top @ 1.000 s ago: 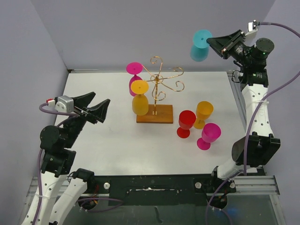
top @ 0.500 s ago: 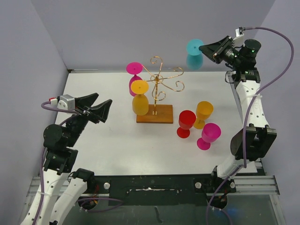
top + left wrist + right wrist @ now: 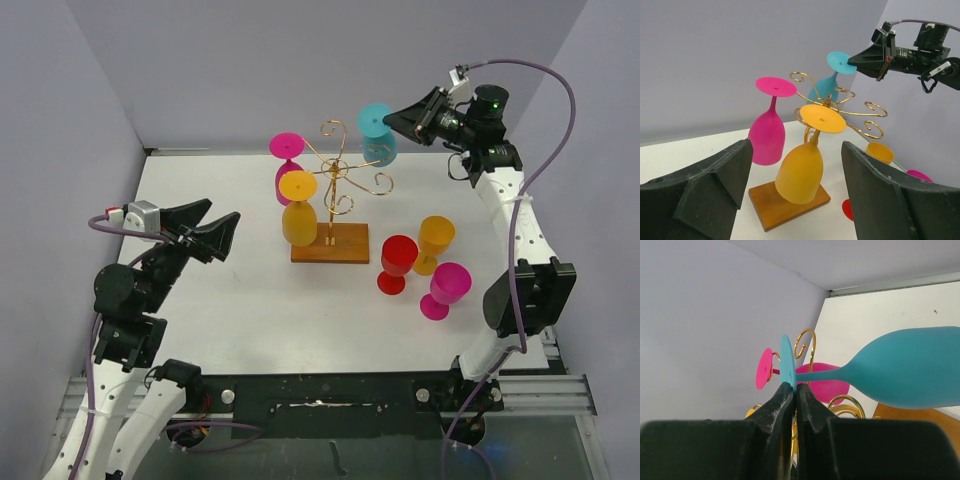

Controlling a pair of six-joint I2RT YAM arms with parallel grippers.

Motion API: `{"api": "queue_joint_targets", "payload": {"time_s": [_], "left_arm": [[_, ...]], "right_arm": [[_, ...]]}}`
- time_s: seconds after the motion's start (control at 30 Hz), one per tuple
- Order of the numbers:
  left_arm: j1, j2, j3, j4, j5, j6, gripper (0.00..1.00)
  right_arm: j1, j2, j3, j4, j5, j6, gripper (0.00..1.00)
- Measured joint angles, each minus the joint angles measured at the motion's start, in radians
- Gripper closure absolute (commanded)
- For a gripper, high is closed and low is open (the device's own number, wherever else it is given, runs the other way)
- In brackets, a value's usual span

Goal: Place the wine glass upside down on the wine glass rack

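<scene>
- The left hand [image 3: 220, 215] is hovering wide open, empty.
- A red glass [image 3: 398, 262], an upright orange glass [image 3: 435, 240] and a pink glass [image 3: 447, 285] are standing on the worktop [image 3: 230, 300] beside the right arm, risking a knock.
- The wine glass rack [image 3: 330, 243] is carrying a hung orange glass [image 3: 298, 222] and a magenta glass [image 3: 287, 180]; a bump on its wire could be shaking them off.
- The right hand [image 3: 392, 118] is pinching only the foot rim of the teal wine glass [image 3: 381, 148], inverted beside the rack's far curls; it could be slipping.

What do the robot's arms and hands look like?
The left arm and right arm are white with black joints. The left hand and right hand have black wedge fingers. Purple cables loop along them; the right arm has a green light.
</scene>
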Motion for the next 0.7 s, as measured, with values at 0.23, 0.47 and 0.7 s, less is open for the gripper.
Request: {"api": "queue_joint_targets", "payload": {"time_s": [0.23, 0.47, 0.7], "left_arm": [[0.000, 0.000, 0.000, -0.001, 0.000, -0.001, 0.30], [0.000, 0.001, 0.000, -0.001, -0.002, 0.000, 0.30], [0.000, 0.005, 0.000, 0.000, -0.003, 0.000, 0.30]], "right_arm": [[0.055, 0.000, 0.000, -0.034, 0.001, -0.024, 1.00], [0.073, 0.000, 0.000, -0.068, 0.008, -0.049, 1.00], [0.097, -0.015, -0.018, -0.073, 0.015, -0.042, 1.00]]}}
